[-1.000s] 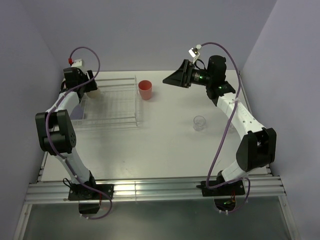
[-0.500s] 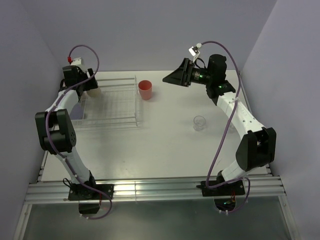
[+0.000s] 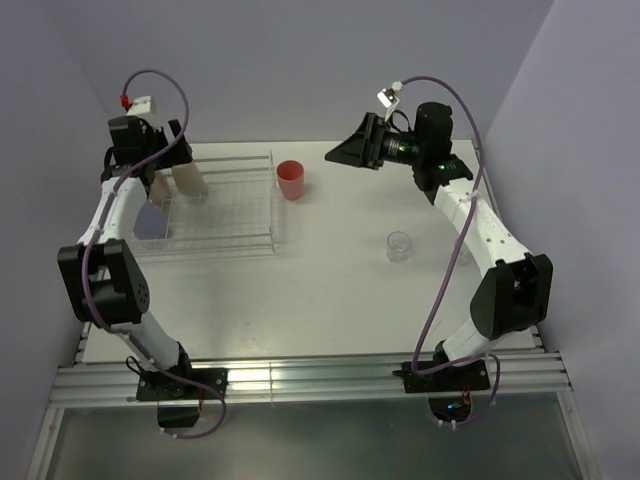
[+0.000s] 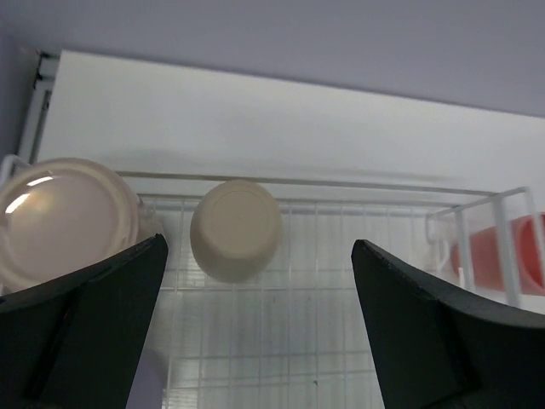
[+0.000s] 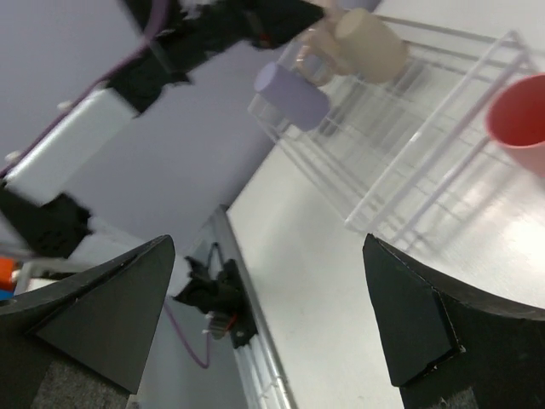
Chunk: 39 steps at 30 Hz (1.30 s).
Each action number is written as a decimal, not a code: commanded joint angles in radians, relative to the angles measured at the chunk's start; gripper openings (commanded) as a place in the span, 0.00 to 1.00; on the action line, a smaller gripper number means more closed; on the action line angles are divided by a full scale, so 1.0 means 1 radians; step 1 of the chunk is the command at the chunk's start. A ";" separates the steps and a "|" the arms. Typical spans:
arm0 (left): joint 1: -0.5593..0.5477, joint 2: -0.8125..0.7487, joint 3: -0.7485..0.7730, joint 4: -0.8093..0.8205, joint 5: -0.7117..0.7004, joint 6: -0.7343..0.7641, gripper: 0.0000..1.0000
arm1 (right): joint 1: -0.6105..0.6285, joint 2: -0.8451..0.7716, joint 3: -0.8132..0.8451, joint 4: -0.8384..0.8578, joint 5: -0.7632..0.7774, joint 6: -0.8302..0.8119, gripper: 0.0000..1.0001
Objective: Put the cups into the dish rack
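Dish rack [image 3: 235,215]: clear bars, on the left half of the white counter [image 3: 330,290].
Tan cup [image 4: 236,228]: upside down inside the rack, near its far left corner.
Pale pink mug [image 4: 64,217]: at the rack's far left corner, just beside the tan cup.
Lavender cup [image 3: 152,222]: at the rack's left side.
Coral-red cup [image 3: 290,180]: upright on the counter, just right of the rack.
Clear glass [image 3: 399,246]: on the counter, well right of the rack.
Left jaws: spread wide, empty, above the rack's far left part.
Right jaws: spread wide, empty, raised well right of the rack.
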 commanded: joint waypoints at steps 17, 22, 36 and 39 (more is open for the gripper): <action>0.002 -0.465 -0.007 -0.177 0.166 0.092 0.99 | 0.225 0.599 0.877 -0.785 0.923 -0.615 0.79; 0.001 -0.524 -0.086 -0.184 0.206 0.072 0.99 | 0.278 0.619 0.807 -0.615 1.079 -0.504 0.75; 0.002 -0.579 -0.200 -0.176 0.186 0.046 0.99 | 0.313 0.716 0.731 -0.423 1.202 -0.332 0.68; 0.002 -0.581 -0.200 -0.176 0.187 0.042 0.99 | 0.316 0.742 0.731 -0.418 1.207 -0.327 0.66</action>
